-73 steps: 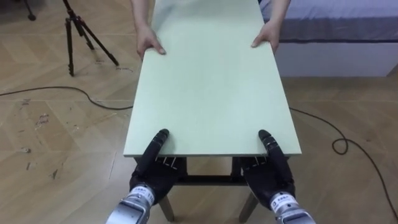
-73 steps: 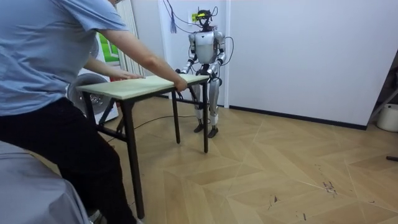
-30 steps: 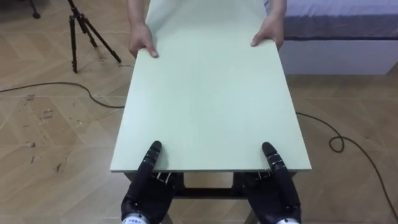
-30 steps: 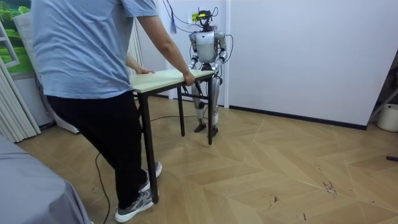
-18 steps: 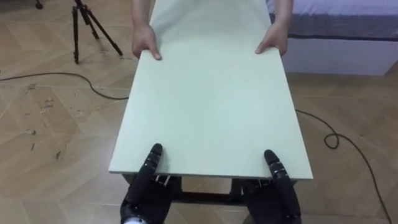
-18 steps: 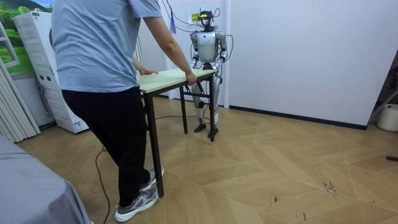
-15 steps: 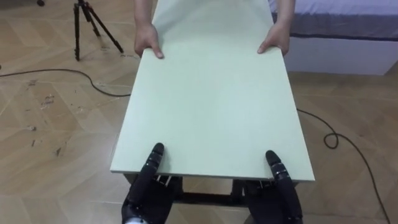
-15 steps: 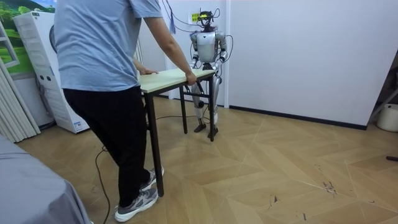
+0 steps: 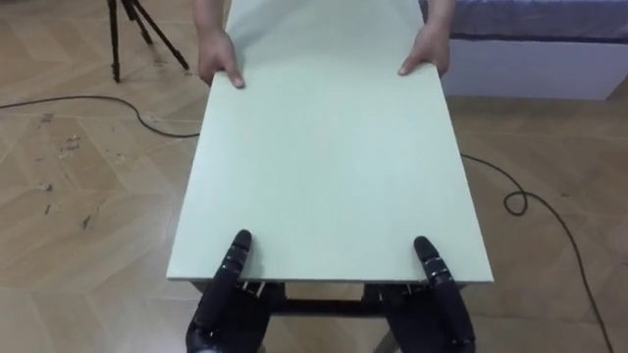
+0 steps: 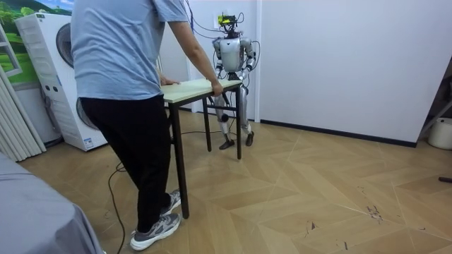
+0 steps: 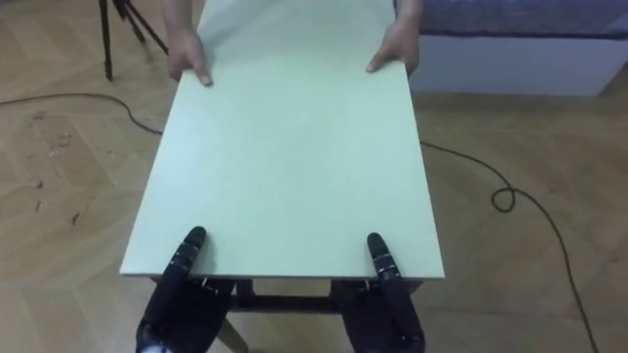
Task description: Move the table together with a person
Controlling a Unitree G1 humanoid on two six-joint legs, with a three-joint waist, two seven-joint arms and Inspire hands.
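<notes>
We hold the pale green table (image 9: 324, 157) by its near short edge, our left hand (image 9: 228, 309) and right hand (image 9: 442, 309) each clamped on it, thumb laid on top and palm tucked beneath. Farther along the table the person's hands (image 9: 218, 57) grip both long edges. In the room view the table spans between that person (image 10: 120, 106) and us.

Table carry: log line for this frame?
left robot hand: gripping near edge | right robot hand: gripping near edge | table: top bare | person's hands: on both long edges
</notes>
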